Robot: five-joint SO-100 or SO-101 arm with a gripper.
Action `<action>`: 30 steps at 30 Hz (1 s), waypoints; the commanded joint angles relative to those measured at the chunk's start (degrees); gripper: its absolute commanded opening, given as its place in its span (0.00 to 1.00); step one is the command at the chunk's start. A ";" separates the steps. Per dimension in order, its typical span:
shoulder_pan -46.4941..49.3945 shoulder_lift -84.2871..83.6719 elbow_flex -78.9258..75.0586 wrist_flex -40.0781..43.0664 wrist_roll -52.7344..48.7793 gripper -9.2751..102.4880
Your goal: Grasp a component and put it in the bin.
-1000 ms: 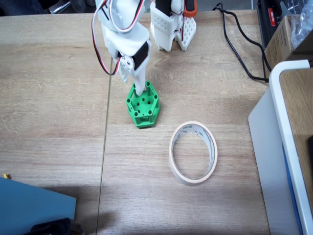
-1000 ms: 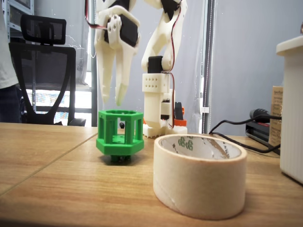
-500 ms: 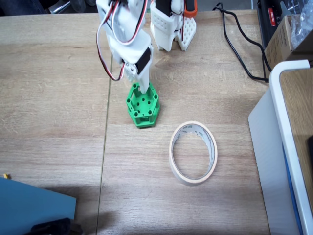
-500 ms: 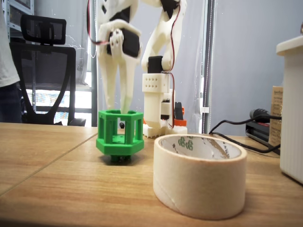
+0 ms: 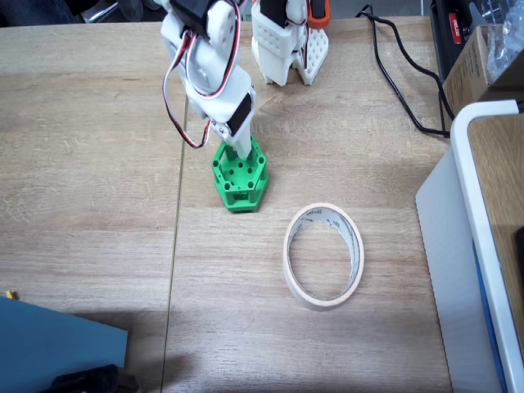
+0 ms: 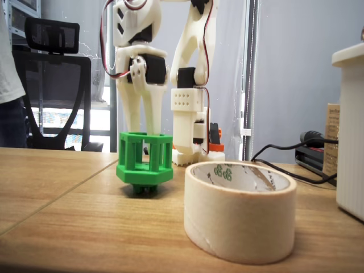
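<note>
On the wooden table (image 5: 90, 164) stand one green component (image 5: 239, 176), one cream tape-roll bin (image 5: 323, 255) and one white arm carrying one gripper (image 5: 236, 154) with two fingers (image 6: 152, 122), both fingers lowered at the component. At the right in a fixed view there are one white-rimmed container (image 5: 483, 205), one cardboard box (image 5: 479, 65) and two black cables (image 5: 393, 74); one blue sheet (image 5: 49, 344) lies at the lower left corner. In a fixed view at table level, one black office chair (image 6: 51, 74) stands behind the table, beside one person (image 6: 8, 85) at the left edge
</note>
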 commanded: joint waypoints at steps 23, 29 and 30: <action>-0.44 6.77 -8.61 0.18 0.18 0.10; -2.29 9.14 -9.40 0.18 0.18 0.10; -3.08 9.58 -9.49 0.18 0.26 0.10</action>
